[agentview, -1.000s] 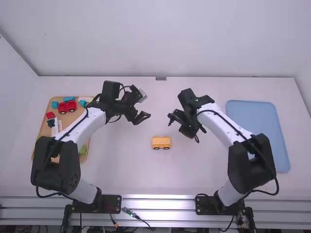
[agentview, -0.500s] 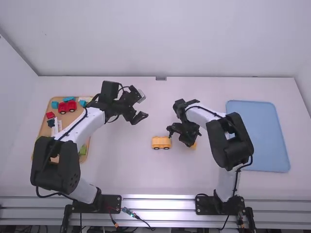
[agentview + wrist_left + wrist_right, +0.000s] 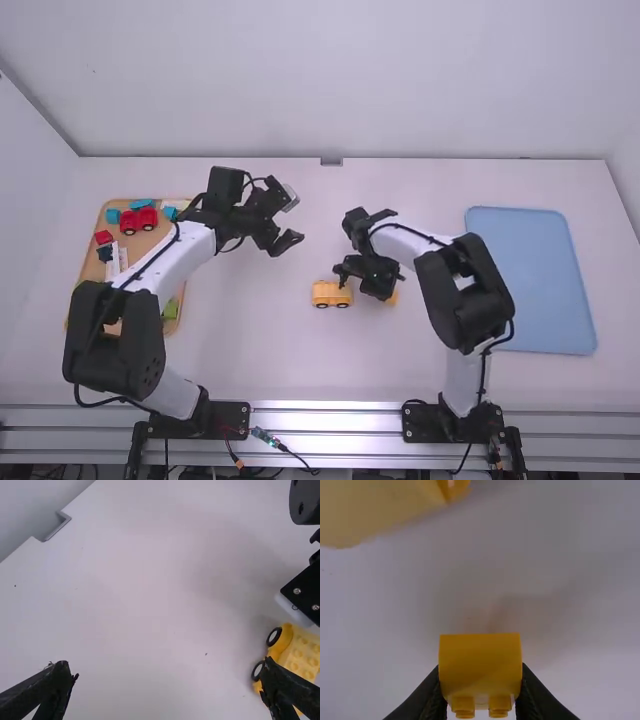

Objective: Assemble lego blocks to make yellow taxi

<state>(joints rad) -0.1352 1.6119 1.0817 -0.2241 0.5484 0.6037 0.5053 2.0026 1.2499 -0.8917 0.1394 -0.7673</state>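
Note:
My left gripper (image 3: 290,243) hangs over the table, back and left of the yellow car base (image 3: 332,293). In the left wrist view my left gripper (image 3: 167,685) has its fingers wide apart with nothing between them; beyond them is the wheeled, studded car base (image 3: 300,655). Just right of the base in the high view is my right gripper (image 3: 376,290), with a yellow block (image 3: 392,298) partly hidden by it. In the right wrist view my right gripper (image 3: 481,690) is closed on this yellow block (image 3: 480,660), with studs facing the palm's side.
A wooden tray (image 3: 88,262) at the left holds a red wheeled piece (image 3: 139,220) and several coloured blocks. At the right lies a light blue tray (image 3: 530,280). The left arm stands between the wooden tray and the car base.
My right gripper has come down and then left toward the car base, carrying the yellow block. The left gripper shifted slightly at first and then stayed still.

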